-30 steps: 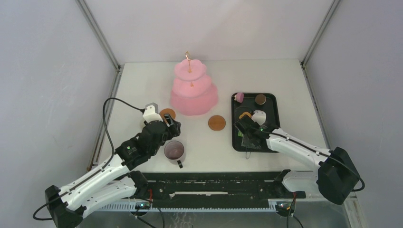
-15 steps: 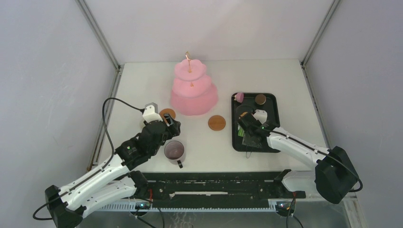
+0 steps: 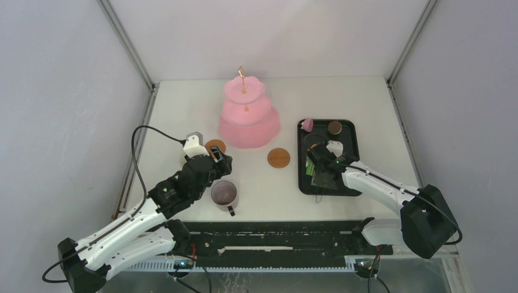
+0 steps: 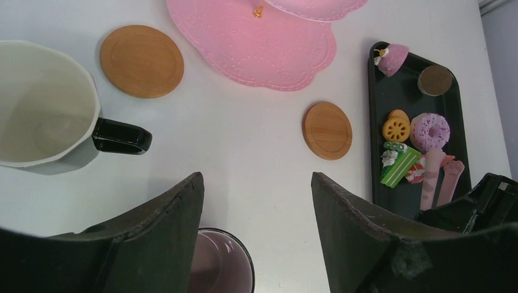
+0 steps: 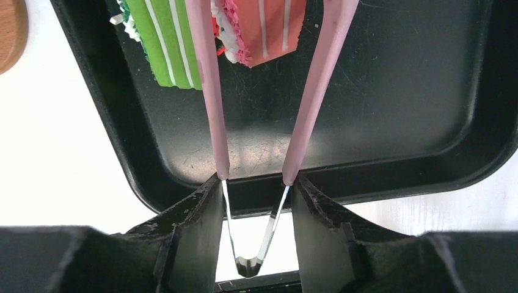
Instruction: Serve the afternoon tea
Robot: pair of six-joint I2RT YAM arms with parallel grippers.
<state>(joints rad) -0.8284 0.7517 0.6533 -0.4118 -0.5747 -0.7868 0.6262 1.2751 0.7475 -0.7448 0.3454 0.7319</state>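
- Right tool [image 5: 255, 195] clenched on pink-tipped metal tongs [image 5: 207, 91]; red striped toy cake slice [image 5: 269, 24] lies between their arms.
- Left tool [image 4: 256, 201] released beside dark mug [image 4: 214, 268].

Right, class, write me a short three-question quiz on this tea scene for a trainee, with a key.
1. True or false: the white mug stands on a coaster.
2. The right gripper holds: A the tongs, B a mug, C nothing.
3. Fill in: the pastries lie on the black ____.

Key
1. False: the mug stands beside the coaster, which is bare.
2. A
3. tray
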